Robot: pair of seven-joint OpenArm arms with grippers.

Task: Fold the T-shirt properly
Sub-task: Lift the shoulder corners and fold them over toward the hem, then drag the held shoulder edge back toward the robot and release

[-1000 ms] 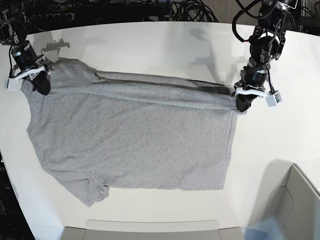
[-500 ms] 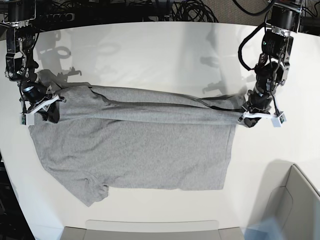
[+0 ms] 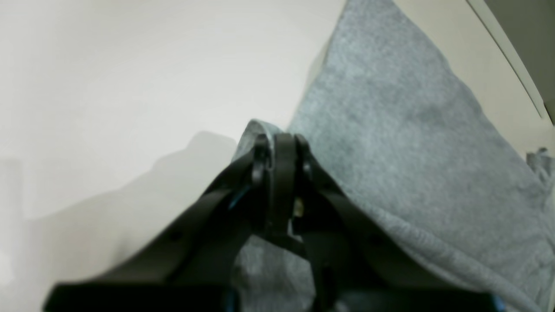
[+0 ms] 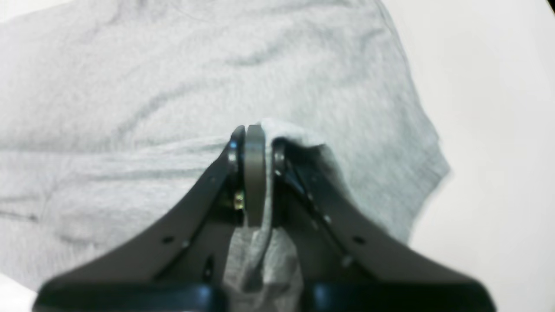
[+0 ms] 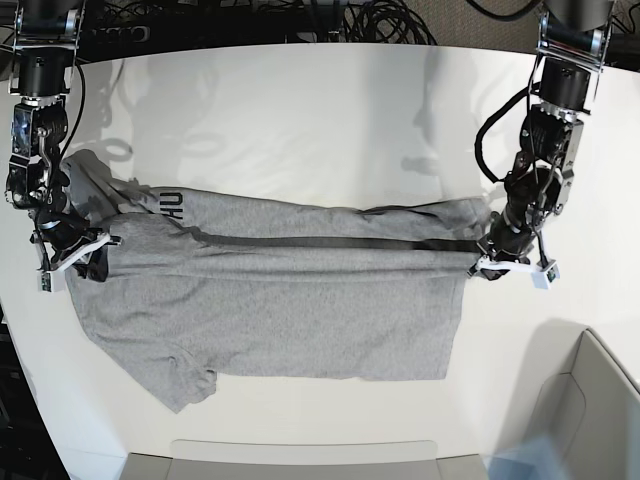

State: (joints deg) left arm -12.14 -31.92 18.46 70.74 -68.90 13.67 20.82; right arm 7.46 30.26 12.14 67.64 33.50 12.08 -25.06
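The heather-grey T-shirt (image 5: pixel 280 300) lies spread on the white table (image 5: pixel 300 100), its far edge lifted and drawn forward into a long fold across the body. Black lettering (image 5: pixel 168 203) shows on the turned-over strip at the left. At the fold's right end my left gripper (image 5: pixel 490 262) is shut on the cloth; the left wrist view shows its fingers (image 3: pixel 277 147) pinching a grey hem of the T-shirt (image 3: pixel 412 130). My right gripper (image 5: pixel 85 262) is shut on the fold's left end, where its fingers (image 4: pixel 256 138) clamp a bunch of the T-shirt (image 4: pixel 173 86).
A grey bin (image 5: pixel 590 400) stands at the front right corner. A flat grey tray edge (image 5: pixel 300 455) runs along the front. Black cables (image 5: pixel 380 20) lie behind the table's far edge.
Both grippers have moved toward the front with the shirt's far edge, pulling the fold further over the body. The lettered underside has come into view at the left.
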